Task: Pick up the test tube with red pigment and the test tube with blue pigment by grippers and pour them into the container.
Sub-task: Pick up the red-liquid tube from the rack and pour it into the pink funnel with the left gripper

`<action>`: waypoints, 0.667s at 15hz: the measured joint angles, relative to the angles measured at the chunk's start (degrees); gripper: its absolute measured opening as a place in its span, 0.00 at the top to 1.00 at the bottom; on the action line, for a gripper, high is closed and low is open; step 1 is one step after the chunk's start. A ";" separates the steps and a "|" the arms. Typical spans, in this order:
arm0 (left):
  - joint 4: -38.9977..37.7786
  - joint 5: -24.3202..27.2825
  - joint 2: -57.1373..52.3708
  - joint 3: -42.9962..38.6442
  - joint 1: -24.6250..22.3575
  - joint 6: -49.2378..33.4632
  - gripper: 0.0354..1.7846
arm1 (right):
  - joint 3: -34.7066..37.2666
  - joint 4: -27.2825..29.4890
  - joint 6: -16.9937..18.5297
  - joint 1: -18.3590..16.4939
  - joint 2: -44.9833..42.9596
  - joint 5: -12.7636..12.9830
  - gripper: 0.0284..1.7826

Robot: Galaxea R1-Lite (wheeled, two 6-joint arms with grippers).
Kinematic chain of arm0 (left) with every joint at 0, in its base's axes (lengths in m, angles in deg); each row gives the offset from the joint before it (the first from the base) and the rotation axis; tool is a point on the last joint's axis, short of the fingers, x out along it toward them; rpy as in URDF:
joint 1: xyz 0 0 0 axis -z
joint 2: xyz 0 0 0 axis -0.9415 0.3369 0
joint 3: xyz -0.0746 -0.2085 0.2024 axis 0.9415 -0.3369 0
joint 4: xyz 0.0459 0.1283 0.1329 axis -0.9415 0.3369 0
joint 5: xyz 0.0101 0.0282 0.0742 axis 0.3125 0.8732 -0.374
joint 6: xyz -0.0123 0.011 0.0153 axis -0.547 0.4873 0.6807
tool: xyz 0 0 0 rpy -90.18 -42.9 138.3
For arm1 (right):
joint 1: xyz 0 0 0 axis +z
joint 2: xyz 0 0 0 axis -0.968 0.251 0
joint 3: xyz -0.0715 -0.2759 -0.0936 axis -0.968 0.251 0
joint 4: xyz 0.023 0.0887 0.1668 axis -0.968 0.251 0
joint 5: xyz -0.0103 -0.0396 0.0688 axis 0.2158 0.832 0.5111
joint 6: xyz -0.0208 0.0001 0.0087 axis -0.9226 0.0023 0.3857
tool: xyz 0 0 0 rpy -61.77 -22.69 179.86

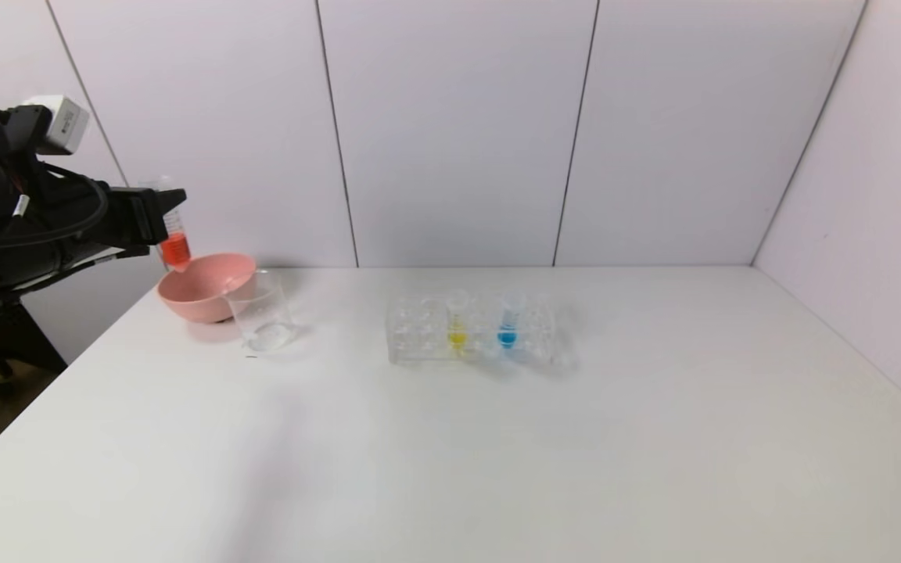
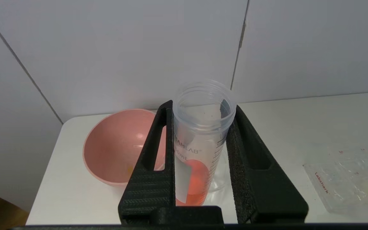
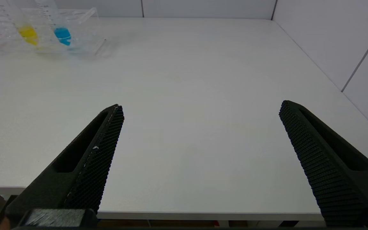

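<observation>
Left gripper [image 1: 155, 219]: upper left of the head view, above the far left corner of the bench [image 1: 450, 438]; its jaws are clamped on the test tube with red pigment [image 1: 174, 234], one on each side of the tube's wall.

Red tube axis: close to upright, open mouth up, orange-red liquid pooled at the rounded bottom. In the left wrist view the test tube with red pigment [image 2: 200, 143] fills the gap between the jaws at the centre of the frame.

Key relation: the container [image 1: 261, 314] stands on the bench below and to the right of the held tube in the head view, just beside the pink bowl [image 1: 204, 285]. The tube's bottom hangs over the bowl's rim, not over the container.

Judgement: the tube looks to need a shift rightward over the container, then a tilt of its long axis mouth-down. A tilt made where it hangs risks spilling into the bowl.

Blue tube: the test tube with blue pigment [image 1: 507, 319] stands upright in the clear rack [image 1: 472, 332], centre of the head view, right of the yellow-liquid tube [image 1: 457, 320].

Right gripper [image 3: 200, 131]: not seen in the head view; in its wrist view the jaws are wide apart and bare over the near bench edge, with the rack at upper left of that frame.

Nearer arm for the blue tube: likely the right, since the left is occupied.
</observation>
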State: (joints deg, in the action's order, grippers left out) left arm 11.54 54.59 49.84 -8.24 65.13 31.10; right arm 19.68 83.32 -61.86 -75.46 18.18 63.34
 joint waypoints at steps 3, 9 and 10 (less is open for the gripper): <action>-2.19 0.37 1.56 0.13 -2.08 0.16 0.74 | 0.00 0.00 0.00 0.00 0.00 0.00 0.00; -3.00 0.59 4.57 1.01 -3.13 0.29 0.74 | 0.00 0.00 0.00 0.00 0.00 0.00 0.00; -3.39 0.67 4.84 1.10 -3.08 0.30 0.74 | 0.00 0.00 0.00 0.00 0.00 0.00 0.00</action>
State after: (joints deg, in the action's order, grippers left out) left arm 8.15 55.26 54.67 -7.14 62.04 31.41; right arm 19.68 83.32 -61.86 -75.46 18.18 63.34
